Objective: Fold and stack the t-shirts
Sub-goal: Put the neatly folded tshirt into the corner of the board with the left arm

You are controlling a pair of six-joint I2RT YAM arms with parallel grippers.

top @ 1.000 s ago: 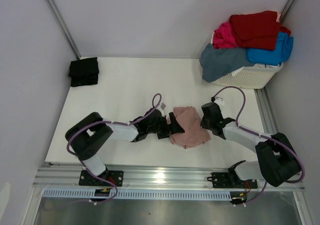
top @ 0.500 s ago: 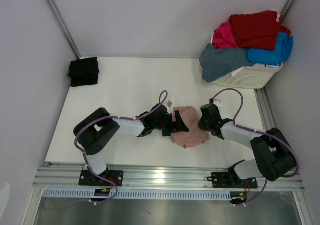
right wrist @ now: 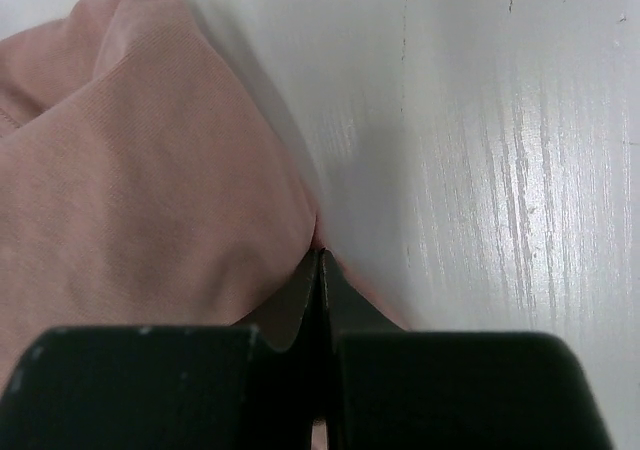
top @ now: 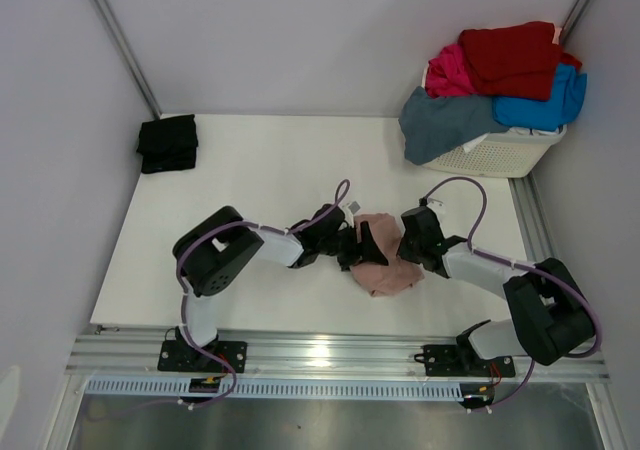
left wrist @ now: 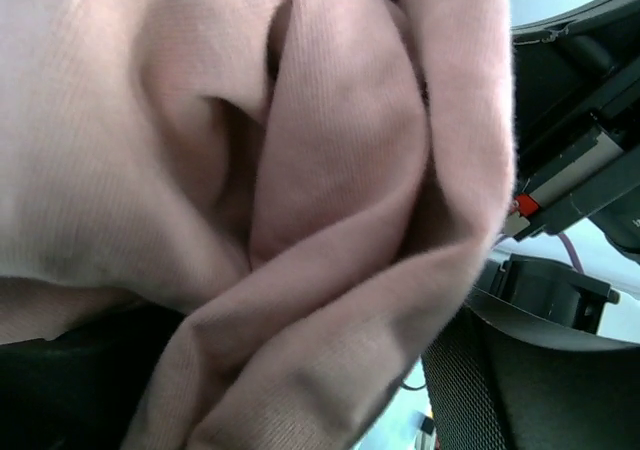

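Note:
The dusty-pink t-shirt (top: 388, 268) lies bunched on the white table (top: 260, 170) between my two grippers. My left gripper (top: 366, 246) is buried in its left side. Pink cloth (left wrist: 300, 170) fills the left wrist view between the fingers, and the shirt's edge travels with the gripper. My right gripper (top: 406, 244) is at the shirt's right edge, its fingertips (right wrist: 322, 255) closed together on a pinch of pink cloth (right wrist: 150, 170). A folded black t-shirt (top: 167, 143) lies at the far left. Red (top: 512, 58), magenta (top: 447, 75), bright-blue (top: 545, 105) and slate-blue (top: 445, 125) t-shirts are heaped on the basket.
The white slatted laundry basket (top: 505, 153) stands at the far right corner. Grey walls close the table on the left, back and right. The right arm's black body (left wrist: 580, 170) shows close by in the left wrist view.
My left gripper has moved right, carrying the shirt's left edge with it, so the pink shirt is now narrower and more bunched. The right gripper has barely moved.

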